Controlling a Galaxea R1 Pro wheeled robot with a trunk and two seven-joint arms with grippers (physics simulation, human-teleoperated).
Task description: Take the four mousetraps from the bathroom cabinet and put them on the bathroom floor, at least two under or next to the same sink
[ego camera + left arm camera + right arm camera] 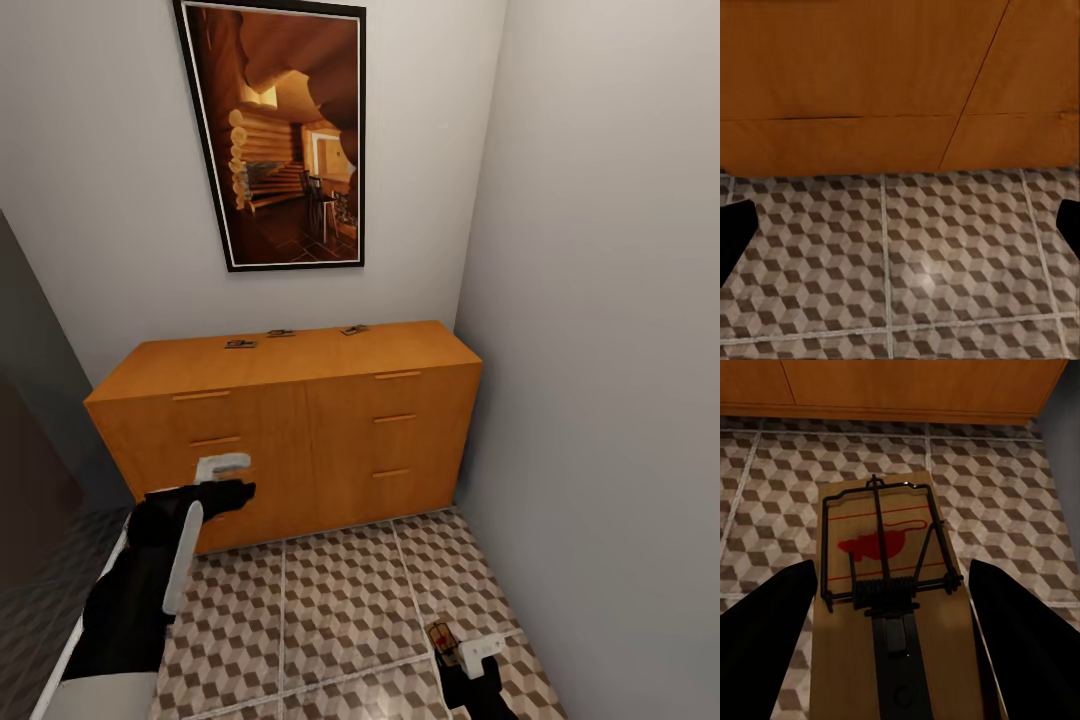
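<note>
left gripper (228,478): left-centre of head view, in front of the cabinet's lower left drawers, above the tiles. Left wrist view shows the dark fingers (735,232) at both frame edges, wide apart, nothing between them; spread, empty.
cabinet (300,420): centre of head view, orange-brown, against the back wall, right end near the grey side wall; bar handles on the drawer fronts.
mousetraps on cabinet top: three, along the back edge, in a row: left one (240,344), middle one (281,333), right one (353,329). Apart from each other.
picture (285,135): dark frame, on the wall above the cabinet, upper centre.
bathroom floor (340,610): cube-pattern tiles, pale grout, lower half of head view.
fourth mousetrap (443,640): lower right of head view, held well above the tiles. Right wrist view: wooden board (896,607) with wire bar and red mouse print.
right gripper (470,655): bottom right of head view, just at the trap. Right wrist view: dark fingers (765,645) either side of the board, gaps visible; gripping it.
</note>
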